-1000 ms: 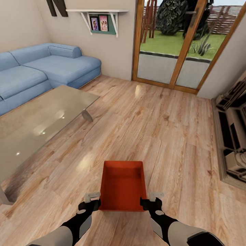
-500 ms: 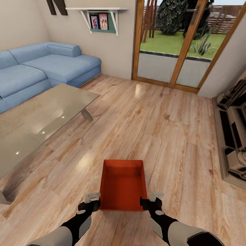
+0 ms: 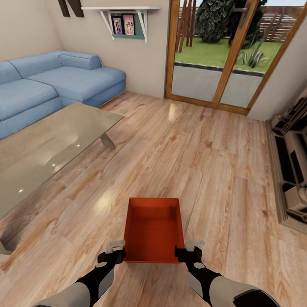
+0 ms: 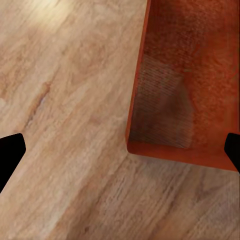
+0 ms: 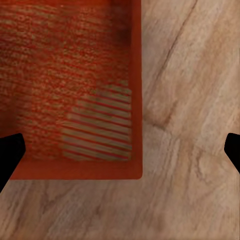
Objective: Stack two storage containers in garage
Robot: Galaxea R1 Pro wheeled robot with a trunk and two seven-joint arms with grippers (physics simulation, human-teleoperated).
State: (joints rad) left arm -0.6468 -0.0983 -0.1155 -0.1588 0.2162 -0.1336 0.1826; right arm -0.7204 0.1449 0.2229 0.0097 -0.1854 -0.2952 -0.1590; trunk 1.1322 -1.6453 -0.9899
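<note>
An orange-red storage container [image 3: 153, 230], open-topped and empty, sits between my two grippers on the light wood floor [image 3: 204, 162] of the living room. My left gripper [image 3: 116, 251] is at its near left corner and my right gripper [image 3: 189, 250] at its near right corner. In the left wrist view the container's corner [image 4: 165, 125] lies between the wide-spread black fingertips [image 4: 10, 152] of the left gripper [image 4: 120, 155]. The right wrist view shows the same for the right gripper [image 5: 120, 150] over the container [image 5: 75, 90]. Both grippers are open.
A glass coffee table [image 3: 47, 149] stands to the left, with a blue corner sofa [image 3: 55, 85] behind it. Wood-framed glass doors [image 3: 221, 55] are straight ahead. A fireplace surround [image 3: 294, 170] lines the right edge. Bare plank floor lies between table and fireplace.
The whole picture has shifted: sofa, table and doors have slid slightly up, so the camera moved. The container keeps its place between the grippers.
</note>
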